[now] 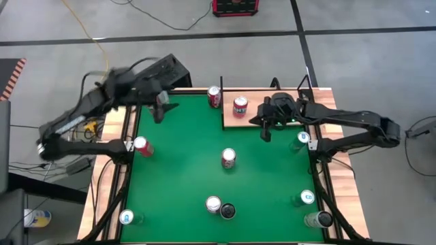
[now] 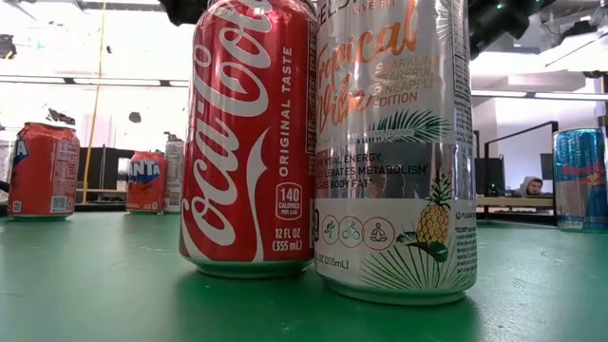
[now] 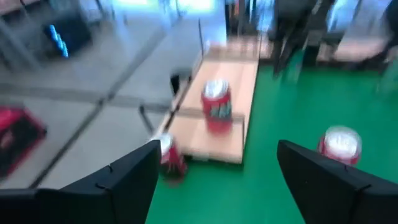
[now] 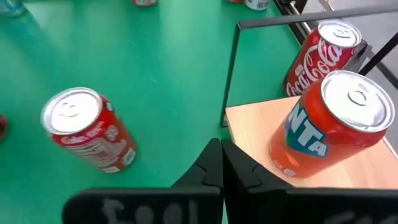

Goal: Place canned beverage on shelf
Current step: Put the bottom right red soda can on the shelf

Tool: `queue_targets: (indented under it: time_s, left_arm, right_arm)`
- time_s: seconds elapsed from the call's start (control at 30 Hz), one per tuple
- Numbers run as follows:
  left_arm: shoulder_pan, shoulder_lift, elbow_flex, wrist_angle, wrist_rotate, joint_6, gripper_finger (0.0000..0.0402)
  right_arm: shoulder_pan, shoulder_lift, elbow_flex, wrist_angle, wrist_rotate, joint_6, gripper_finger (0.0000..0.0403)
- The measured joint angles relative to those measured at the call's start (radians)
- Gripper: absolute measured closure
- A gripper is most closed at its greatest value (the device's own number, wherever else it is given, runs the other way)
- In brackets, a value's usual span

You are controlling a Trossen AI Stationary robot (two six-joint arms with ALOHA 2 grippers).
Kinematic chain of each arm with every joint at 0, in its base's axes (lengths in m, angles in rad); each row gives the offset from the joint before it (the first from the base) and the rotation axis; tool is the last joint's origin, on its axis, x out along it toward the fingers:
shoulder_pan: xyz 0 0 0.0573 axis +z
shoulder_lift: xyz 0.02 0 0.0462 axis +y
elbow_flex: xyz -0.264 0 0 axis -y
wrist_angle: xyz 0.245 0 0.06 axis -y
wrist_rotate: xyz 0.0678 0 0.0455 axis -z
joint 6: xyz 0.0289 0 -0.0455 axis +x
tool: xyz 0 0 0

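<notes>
Your right gripper (image 4: pixel 221 163) hangs over the shelf (image 1: pixel 253 117), at its desk-side edge, fingers clenched on nothing. One Fanta can (image 4: pixel 331 124) stands upright on the shelf just beside those fingers, not held. A Coke can (image 4: pixel 321 55) stands on the green desk (image 1: pixel 184 170) just outside the shelf's far corner, near a black post.

Your left gripper (image 3: pixel 214 180) is above the desk's far left corner, fingers spread and empty, facing toward the shelf across the desk.

Several more cans stand scattered on the desk: one near the middle (image 1: pixel 228 158), two at the left edge (image 1: pixel 142 145), a pair toward the near edge (image 1: pixel 214 204), others along the right side. My judgement is that one can is placed and the rest remain.

Risks from here:
- The right gripper sits close to the Fanta can. A sideways swing on withdrawal could tip it or push it off the board.
- The shelf's thin posts stand in the approach path; an arm could catch one.
- Both arms are near the shelf end. If the left one advances, they could collide.
- The paired cans touch; gripping one may topple the other.
</notes>
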Motion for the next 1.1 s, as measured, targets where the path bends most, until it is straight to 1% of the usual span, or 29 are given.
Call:
queue_targets:
  time_s: [0.1, 0.17, 0.23, 0.33, 0.4, 0.5, 0.63, 0.7, 0.97, 1.1]
  left_arm:
    - [0.000, -0.141, -0.228, 0.243, 0.055, -0.069, 0.0102]
    - [-0.001, -0.219, -0.354, 0.374, 0.066, -0.118, 0.0104]
    - [-0.001, -0.279, -0.455, 0.486, 0.063, -0.162, 0.0104]
    - [0.000, -0.341, -0.550, 0.563, 0.047, -0.215, 0.0105]
    - [0.000, -0.368, -0.575, 0.567, 0.047, -0.243, 0.0105]
    - [0.000, -0.392, -0.580, 0.552, 0.047, -0.271, 0.0105]
    - [0.000, -0.404, -0.580, 0.545, 0.048, -0.286, 0.0105]
    - [0.000, -0.407, -0.580, 0.544, 0.048, -0.285, 0.0105]
    - [0.000, -0.405, -0.580, 0.541, 0.048, -0.276, 0.0105]
    - [0.000, -0.405, -0.580, 0.541, 0.047, -0.275, 0.0105]
  right_arm:
    - [-0.016, 0.046, 0.000, 0.016, -0.002, 0.027, 0.0380]
    - [-0.031, 0.078, 0.000, 0.013, -0.021, 0.026, 0.0380]
    - [-0.045, 0.110, 0.000, 0.034, -0.032, 0.003, 0.0386]
    - [-0.072, 0.150, 0.000, 0.072, -0.036, -0.025, 0.0387]
    - [-0.098, 0.171, 0.000, 0.098, -0.038, -0.046, 0.0387]
    - [-0.148, 0.205, 0.000, 0.113, -0.049, -0.069, 0.0387]
    - [-0.211, 0.253, 0.000, 0.144, -0.158, -0.082, 0.0387]
    - [-0.230, 0.276, 0.000, 0.166, -0.183, -0.092, 0.0387]
    - [-0.259, 0.348, 0.001, 0.245, -0.202, -0.116, 0.0387]
    - [-0.268, 0.385, 0.030, 0.251, -0.202, -0.125, 0.0387]
